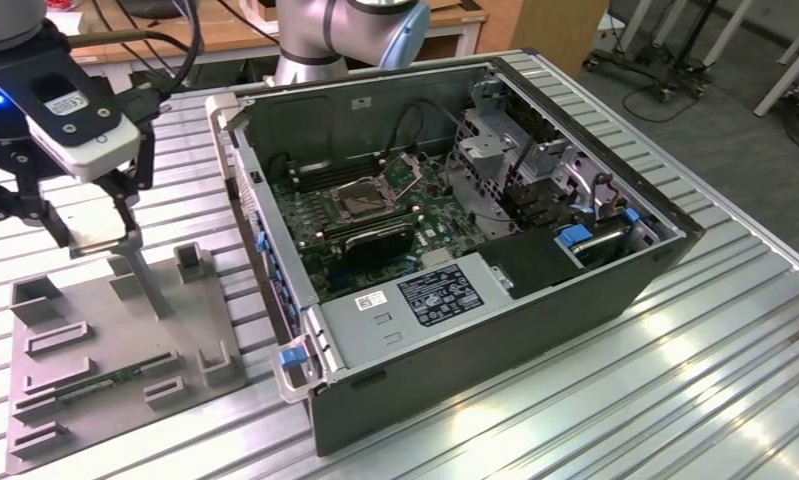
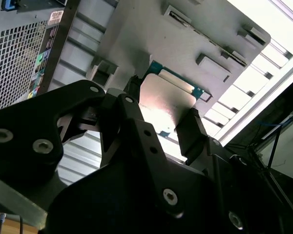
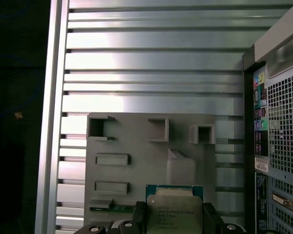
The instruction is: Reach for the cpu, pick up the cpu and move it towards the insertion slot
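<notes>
The cpu (image 1: 102, 240) is a flat silvery square with a green rim. In the exterior view it hangs at the left, just above the grey fixture plate (image 1: 92, 335). My gripper (image 1: 95, 234) is shut on it, one dark finger on each side. Both wrist views show the cpu (image 3: 175, 207) (image 2: 167, 97) clamped between the fingers (image 3: 139, 215) (image 2: 193, 130), with the fixture plate (image 3: 136, 146) beneath. The insertion slot (image 1: 362, 197), a shiny square frame with a dark centre, lies on the green motherboard inside the open computer case, well off to the exterior view's right of the gripper.
The open black computer case (image 1: 506, 330) stands on the ribbed metal table (image 1: 719, 380), its side wall between gripper and slot. Raised blocks and a pedestal (image 1: 139, 285) rise from the fixture. A thin green memory stick (image 1: 106, 383) lies in it. Cables and drive cages crowd the case's far side.
</notes>
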Motion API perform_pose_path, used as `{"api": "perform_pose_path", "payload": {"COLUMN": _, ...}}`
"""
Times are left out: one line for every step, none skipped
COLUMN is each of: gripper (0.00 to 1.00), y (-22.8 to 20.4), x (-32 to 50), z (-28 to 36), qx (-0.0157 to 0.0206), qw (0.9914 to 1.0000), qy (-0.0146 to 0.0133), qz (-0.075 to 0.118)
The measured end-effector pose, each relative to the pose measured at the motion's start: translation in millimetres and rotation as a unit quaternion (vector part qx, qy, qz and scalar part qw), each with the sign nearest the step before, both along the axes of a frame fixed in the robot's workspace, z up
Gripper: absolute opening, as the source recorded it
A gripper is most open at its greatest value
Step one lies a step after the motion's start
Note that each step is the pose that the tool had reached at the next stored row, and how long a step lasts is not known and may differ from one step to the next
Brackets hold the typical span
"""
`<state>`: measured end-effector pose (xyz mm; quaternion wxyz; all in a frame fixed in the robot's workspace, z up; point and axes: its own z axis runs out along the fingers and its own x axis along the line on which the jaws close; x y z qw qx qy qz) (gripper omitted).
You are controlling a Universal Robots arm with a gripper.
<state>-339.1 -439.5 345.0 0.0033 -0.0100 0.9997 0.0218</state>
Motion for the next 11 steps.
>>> {"api": "perform_pose_path", "payload": {"gripper": 0.54, "y": 0.0, "x": 1.9, "z": 0.0, "qx": 0.0000, "qw": 1.00000, "qy": 0.0000, "qz": 0.000}}
{"api": "perform_pose_path", "payload": {"gripper": 0.54, "y": 0.0, "x": 3.7, "z": 0.0, "qx": 0.0000, "qw": 1.00000, "qy": 0.0000, "qz": 0.000}}
{"api": "perform_pose_path", "payload": {"gripper": 0.54, "y": 0.0, "x": 5.5, "z": 0.0, "qx": 0.0000, "qw": 1.00000, "qy": 0.0000, "qz": 0.000}}
{"api": "perform_pose_path", "payload": {"gripper": 0.54, "y": 0.0, "x": 7.1, "z": 0.0, "qx": 0.0000, "qw": 1.00000, "qy": 0.0000, "qz": 0.000}}
{"api": "perform_pose_path", "payload": {"gripper": 0.54, "y": 0.0, "x": 8.4, "z": 0.0, "qx": 0.0000, "qw": 1.00000, "qy": 0.0000, "qz": 0.000}}
{"api": "perform_pose_path", "payload": {"gripper": 0.54, "y": 0.0, "x": 9.8, "z": 0.0, "qx": 0.0000, "qw": 1.00000, "qy": 0.0000, "qz": 0.000}}
{"api": "perform_pose_path", "payload": {"gripper": 0.54, "y": 0.0, "x": 11.0, "z": 0.0, "qx": 0.0000, "qw": 1.00000, "qy": 0.0000, "qz": 0.000}}
{"api": "perform_pose_path", "payload": {"gripper": 0.54, "y": 0.0, "x": 12.0, "z": 0.0, "qx": 0.0000, "qw": 1.00000, "qy": 0.0000, "qz": 0.000}}
{"api": "perform_pose_path", "payload": {"gripper": 0.54, "y": 0.0, "x": 12.3, "z": 0.0, "qx": 0.0000, "qw": 1.00000, "qy": 0.0000, "qz": 0.000}}
{"api": "perform_pose_path", "payload": {"gripper": 0.54, "y": 0.0, "x": 12.3, "z": 0.0, "qx": 0.0000, "qw": 1.00000, "qy": 0.0000, "qz": 0.000}}
{"api": "perform_pose_path", "payload": {"gripper": 0.54, "y": 0.0, "x": 12.3, "z": 0.0, "qx": 0.0000, "qw": 1.00000, "qy": 0.0000, "qz": 0.000}}
